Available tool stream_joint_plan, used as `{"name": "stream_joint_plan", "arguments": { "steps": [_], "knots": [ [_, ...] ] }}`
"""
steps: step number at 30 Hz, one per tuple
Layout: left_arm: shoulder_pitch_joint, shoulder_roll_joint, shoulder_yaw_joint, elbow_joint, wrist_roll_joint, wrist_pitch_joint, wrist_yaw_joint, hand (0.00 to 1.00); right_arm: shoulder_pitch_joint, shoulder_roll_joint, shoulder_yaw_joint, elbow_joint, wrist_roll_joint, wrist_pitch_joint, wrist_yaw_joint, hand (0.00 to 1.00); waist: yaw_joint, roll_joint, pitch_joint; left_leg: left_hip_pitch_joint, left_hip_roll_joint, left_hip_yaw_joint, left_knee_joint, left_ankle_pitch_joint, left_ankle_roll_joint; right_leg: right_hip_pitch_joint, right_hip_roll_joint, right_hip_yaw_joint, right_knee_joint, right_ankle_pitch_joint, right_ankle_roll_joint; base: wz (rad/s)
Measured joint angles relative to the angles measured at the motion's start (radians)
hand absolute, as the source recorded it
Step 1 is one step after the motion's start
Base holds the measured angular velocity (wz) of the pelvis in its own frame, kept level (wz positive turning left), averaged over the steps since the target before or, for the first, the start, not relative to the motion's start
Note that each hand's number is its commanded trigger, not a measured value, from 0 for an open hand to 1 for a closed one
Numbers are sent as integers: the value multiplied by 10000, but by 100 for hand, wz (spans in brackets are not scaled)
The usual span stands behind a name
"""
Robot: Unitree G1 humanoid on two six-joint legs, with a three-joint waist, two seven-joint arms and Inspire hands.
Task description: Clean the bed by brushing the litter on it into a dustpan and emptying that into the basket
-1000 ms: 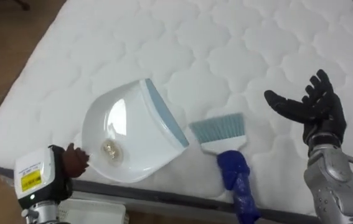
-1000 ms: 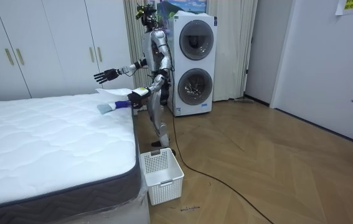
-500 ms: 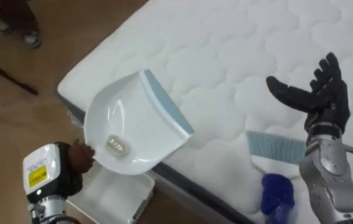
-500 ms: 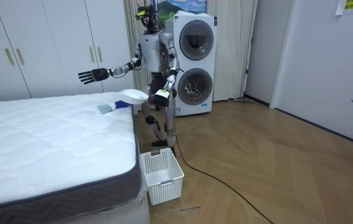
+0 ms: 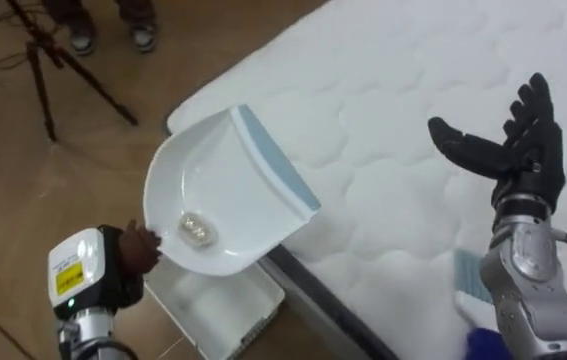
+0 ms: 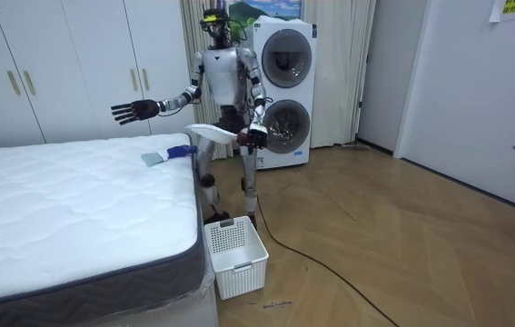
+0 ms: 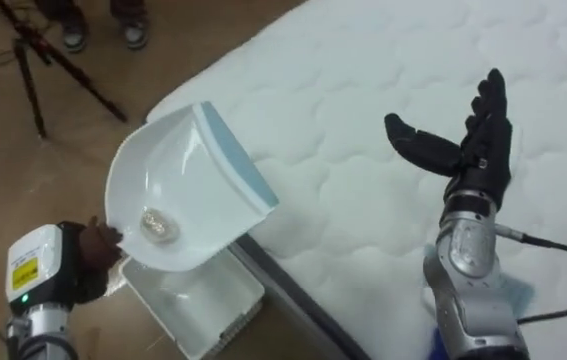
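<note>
A white dustpan (image 5: 225,195) with a blue lip hangs past the edge of the white mattress (image 5: 383,90), tilted, with a small crumpled scrap (image 5: 196,228) lying in it. My left hand (image 5: 135,252) is shut on its handle at the lower left. Below the pan a white basket (image 5: 218,305) stands on the floor against the bed. Over the mattress my right hand (image 5: 508,150) is raised and open, holding nothing. The blue brush (image 6: 168,154) lies on the bed near its corner; its pale bristles (image 5: 471,280) peek out beside my right forearm.
A tripod (image 5: 63,70) and a person's feet (image 5: 113,25) are on the wooden floor at the upper left. In the room view I stand at the bed's corner, with stacked washing machines (image 6: 280,95) behind me and white wardrobes (image 6: 66,64) beyond the bed.
I have turned to my left, away from the bed. The dustpan has swung from over the mattress to over the basket on the floor. My right hand stays open.
</note>
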Motion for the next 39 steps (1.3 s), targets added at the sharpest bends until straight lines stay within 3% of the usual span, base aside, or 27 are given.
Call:
{"name": "stream_joint_plan", "arguments": {
  "steps": [1, 3, 6, 9, 12, 17, 20, 24, 28, 30, 33, 37, 39],
  "knots": [
    [2, 12, 0, 0, 16, 2, -1, 100, 6, -1, -3, 1, -20, -25, -10, 0, -51, -20, -13, 1, -114, -173, -39, 40, 49, 15, 33, 368, -6, -1, 111, 107],
    [-33, 107, -25, 0, -113, 9, -5, 100, 123, 22, 13, 3, -33, -44, 7, 0, -115, -22, -47, -108, -439, -1037, -102, 197, 187, 302, 381, 1435, -431, 101, 482, 106],
    [-59, 197, -156, 1, -148, 58, -54, 100, 260, 40, 12, 3, -37, -27, 34, 0, -102, -67, -67, -276, -721, -1815, -162, 369, 287, 811, 740, 2084, -1212, 167, 849, 91],
    [-108, 220, -192, 0, -150, 149, -84, 100, 279, 44, 105, 2, -52, -6, 124, 0, -41, -115, -95, -512, -865, -2405, -119, 423, 269, 1124, 1064, 2436, -1875, 223, 1011, 57],
    [-212, 215, -261, 5, -99, 166, -91, 100, 281, 48, 136, 6, -86, 72, 123, 0, 114, -136, -95, -709, -933, -2735, -56, 467, 203, 1313, 1270, 2418, -2176, 229, 1025, 43],
    [-328, 204, -398, 362, -501, 162, -61, 100, 210, 72, 353, 128, -63, 68, 269, 0, 492, -193, -59, -811, -843, -2948, -268, 622, -9, 1364, 1488, 2380, -2536, 176, 1078, 11],
    [-383, 215, -382, 703, -502, 145, -10, 100, 120, 81, 383, 578, -74, 54, 331, 0, 642, -257, -5, -1004, -693, -2997, -327, 711, -143, 1217, 1672, 2375, -2595, 106, 949, 9],
    [-902, 219, -338, 1676, -494, 96, 20, 100, 91, 149, 395, 1139, -414, 50, 241, 0, 732, -390, 96, -1381, -566, -3122, -283, 828, -321, 963, 1791, 2101, -2399, -83, 746, 19],
    [-1389, 293, -327, 2045, -496, 72, 92, 100, 50, 172, 397, 1272, -467, 12, 73, 0, 679, -458, 140, -2049, -474, -3051, 114, 850, -350, 426, 1707, 1827, -1816, -400, 657, 28],
    [-1831, 440, -356, 2427, -494, 63, 131, 100, -83, 244, 478, 1626, -661, 6, 28, 0, 694, -621, 237, -2241, -408, -2737, 208, 870, -323, 121, 1560, 1845, -1379, -604, 655, 17],
    [-2164, 765, -564, 2723, -496, 103, 163, 100, -345, 241, 721, 2035, -899, -24, -15, 0, 606, -606, 251, -2718, -337, -2689, 428, 871, -312, -265, 1566, 1769, -1167, -632, 623, 6],
    [-2500, 930, -880, 3184, -495, 191, 167, 100, -514, 245, 1022, 2455, -1130, -21, -51, 0, 494, -540, 296, -3043, -369, -2706, 504, 905, -258, -622, 1489, 1783, -962, -648, 631, 3],
    [-2805, 955, -1154, 3459, -474, 346, 166, 100, -688, 284, 1112, 2657, -1459, -21, -60, 0, 297, -488, 342, -3337, -496, -2720, 625, 939, -202, -987, 1306, 1839, -583, -824, 630, 10]
  ]
}}
